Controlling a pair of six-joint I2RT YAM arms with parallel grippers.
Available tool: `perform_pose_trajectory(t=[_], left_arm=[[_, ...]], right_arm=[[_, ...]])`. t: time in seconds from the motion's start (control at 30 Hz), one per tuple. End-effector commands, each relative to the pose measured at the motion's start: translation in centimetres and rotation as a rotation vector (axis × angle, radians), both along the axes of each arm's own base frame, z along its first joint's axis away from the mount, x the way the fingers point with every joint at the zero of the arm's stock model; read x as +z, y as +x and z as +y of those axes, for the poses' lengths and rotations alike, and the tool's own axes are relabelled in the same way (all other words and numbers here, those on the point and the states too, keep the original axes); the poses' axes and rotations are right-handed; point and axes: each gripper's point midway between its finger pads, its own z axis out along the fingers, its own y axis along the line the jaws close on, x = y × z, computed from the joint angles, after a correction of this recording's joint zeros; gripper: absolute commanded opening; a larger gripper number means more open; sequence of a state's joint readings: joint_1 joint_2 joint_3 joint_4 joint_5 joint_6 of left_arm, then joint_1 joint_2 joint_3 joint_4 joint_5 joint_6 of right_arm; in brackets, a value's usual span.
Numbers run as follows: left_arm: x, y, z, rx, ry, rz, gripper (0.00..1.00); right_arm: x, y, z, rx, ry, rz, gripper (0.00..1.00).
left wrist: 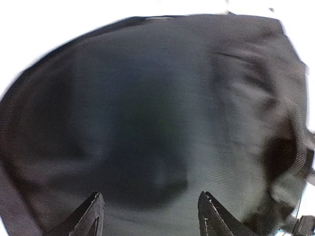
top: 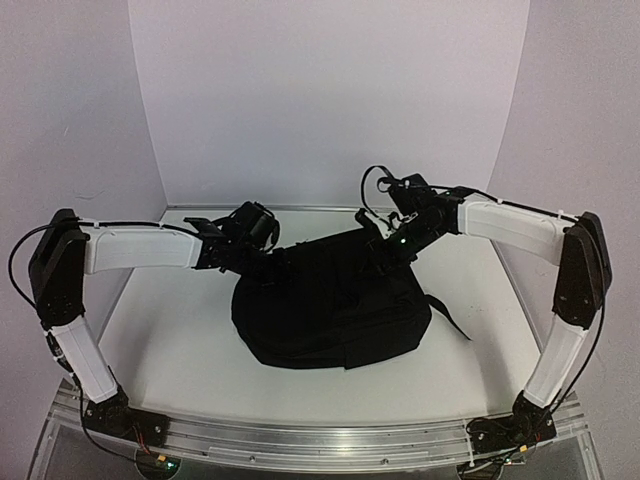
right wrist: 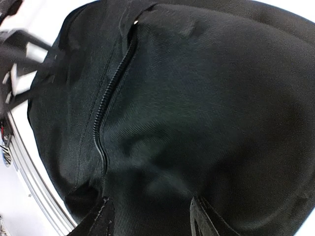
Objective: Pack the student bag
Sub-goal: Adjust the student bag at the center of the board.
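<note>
The backpack point(top: 330, 310) lay in the middle of the desk point(top: 170, 340), a strap point(top: 452, 320) trailing off its right side, and your two arms met over its far edge. Your left gripper point(left wrist: 150, 219) stood wide and empty over plain fabric. Your right gripper point(right wrist: 150, 221) was likewise apart and holding nothing, with the shut zipper point(right wrist: 102, 128) running toward its left finger. The step looked to be getting the bag open. You would have done well to find the zipper pull first, which no view showed. Then you could pin the fabric beside the track with the left and draw along the track, not across it.
</note>
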State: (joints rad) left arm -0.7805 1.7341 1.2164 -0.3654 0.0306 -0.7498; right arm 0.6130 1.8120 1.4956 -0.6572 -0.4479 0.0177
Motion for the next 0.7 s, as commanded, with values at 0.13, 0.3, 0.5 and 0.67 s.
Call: perform_pose_trajectory(t=[0.13, 0.3, 0.5, 0.67], left_arm=[[3.2, -1.2, -5.5, -0.091, 0.024, -0.100, 0.65], [2.3, -1.2, -7.8, -0.115, 0.046, -0.084, 0.64], [1.1, -0.8, -9.5, -0.122, 0.107, -0.066, 0.62], [1.8, -0.5, -11.8, -0.163, 0.079, -0.094, 0.64]], right_arm=[[4.6, 2.7, -4.7, -0.140, 0.015, -0.096, 0.61], [2.3, 3.1, -6.9, -0.197, -0.063, -0.067, 0.63], [-0.4, 1.4, -6.6, -0.172, -0.040, 0.054, 0.63], [-2.6, -0.7, -5.9, -0.132, -0.007, 0.167, 0.61]])
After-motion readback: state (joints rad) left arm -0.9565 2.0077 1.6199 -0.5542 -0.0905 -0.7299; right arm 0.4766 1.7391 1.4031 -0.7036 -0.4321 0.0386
